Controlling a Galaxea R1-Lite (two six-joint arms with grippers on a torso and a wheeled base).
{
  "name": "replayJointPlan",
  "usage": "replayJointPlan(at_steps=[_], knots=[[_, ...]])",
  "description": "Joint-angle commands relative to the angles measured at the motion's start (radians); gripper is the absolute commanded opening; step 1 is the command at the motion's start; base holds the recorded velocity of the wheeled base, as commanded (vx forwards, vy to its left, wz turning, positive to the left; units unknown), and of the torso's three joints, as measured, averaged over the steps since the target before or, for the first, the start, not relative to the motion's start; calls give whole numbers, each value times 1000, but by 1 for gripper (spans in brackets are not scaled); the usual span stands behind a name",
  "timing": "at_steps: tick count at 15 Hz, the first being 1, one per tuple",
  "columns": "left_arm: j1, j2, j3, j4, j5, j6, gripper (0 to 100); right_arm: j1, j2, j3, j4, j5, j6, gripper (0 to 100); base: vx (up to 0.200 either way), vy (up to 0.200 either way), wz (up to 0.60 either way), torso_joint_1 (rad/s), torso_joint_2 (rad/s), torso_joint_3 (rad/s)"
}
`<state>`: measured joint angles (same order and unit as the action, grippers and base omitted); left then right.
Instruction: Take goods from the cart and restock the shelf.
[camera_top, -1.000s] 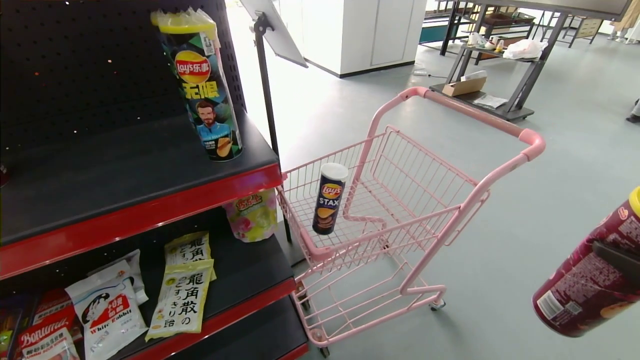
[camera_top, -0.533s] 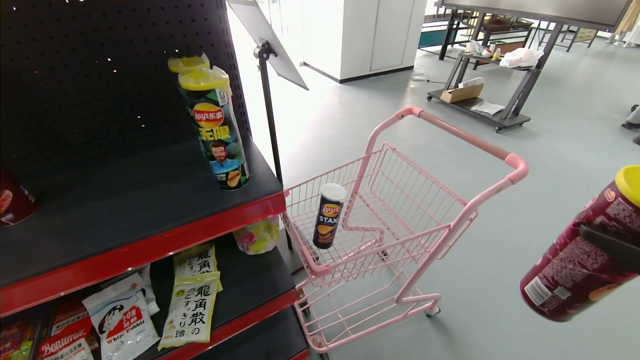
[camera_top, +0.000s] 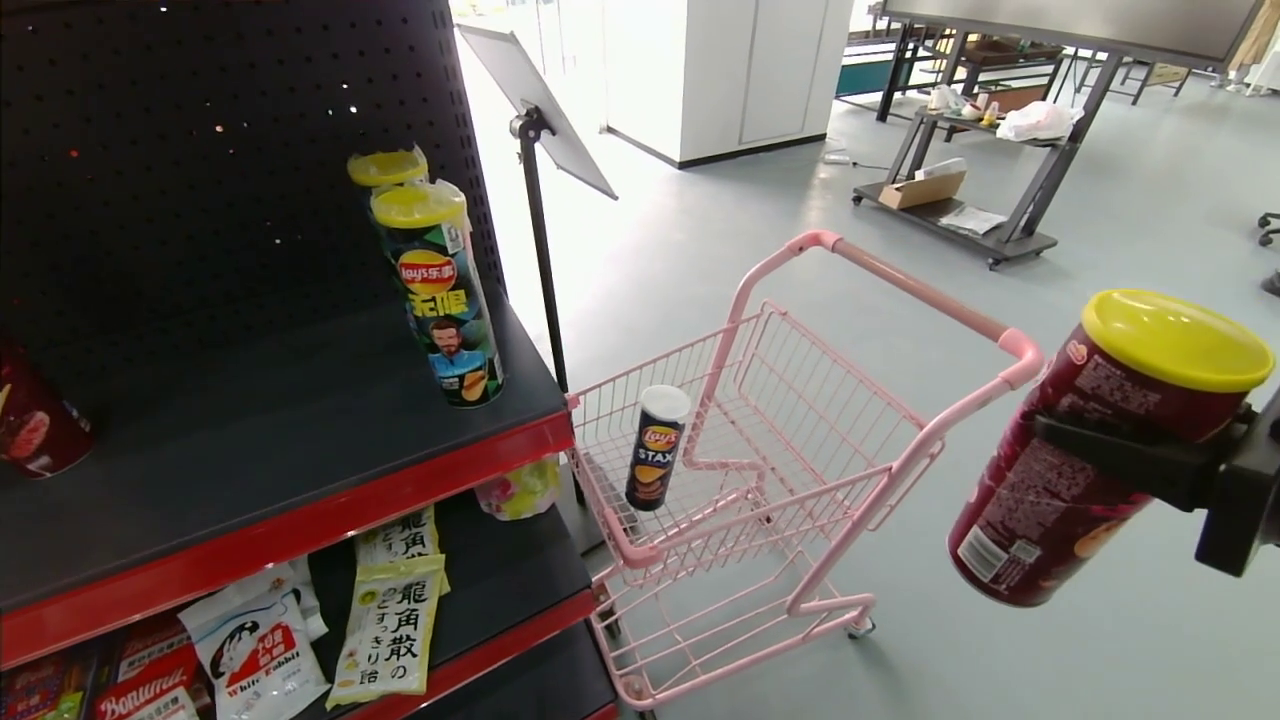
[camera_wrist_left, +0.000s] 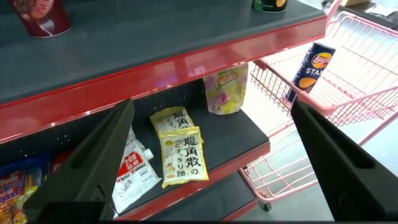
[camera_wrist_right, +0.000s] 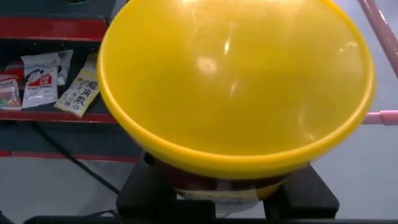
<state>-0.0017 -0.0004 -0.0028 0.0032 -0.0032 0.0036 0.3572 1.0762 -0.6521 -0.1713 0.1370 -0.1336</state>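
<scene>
Pink cart (camera_top: 905, 285) holds tube (camera_top: 655, 448); right end effector (camera_top: 1095, 445) grips maroon can (camera_top: 1020, 525), left one (camera_wrist_left: 211, 106) apart.

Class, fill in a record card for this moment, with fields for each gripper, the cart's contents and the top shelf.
Right gripper: shut on a dark red can with a yellow lid, tilted, beside the pink cart
Left gripper: open, empty, facing the shelf
In cart: one dark blue can, standing in the basket
Top shelf: two yellow-lidded cans at its right end, one red can at its left
</scene>
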Motion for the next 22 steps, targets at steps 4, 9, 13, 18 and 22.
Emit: replayJointPlan(at_steps=[4,9,13,18,22], knots=[[0,0,0,0,0,1,100,23,71,-4,-2,13,-8,0,-200,0,0,7,-7,-5],[0,0,0,0,0,-1,100,23,71,14,-2,12,-8,0,-80,0,360,0,-2,4],[0,0,1,0,0,1,100,42,71,6,-2,13,-9,0,0,0,600,1,-1,0],[0,0,0,0,0,3,100,57,65,11,-2,13,-26,0,0,0,600,1,2,2],[0,0,1,0,0,3,100,58,51,35,-2,13,-60,0,0,0,450,-1,3,1]])
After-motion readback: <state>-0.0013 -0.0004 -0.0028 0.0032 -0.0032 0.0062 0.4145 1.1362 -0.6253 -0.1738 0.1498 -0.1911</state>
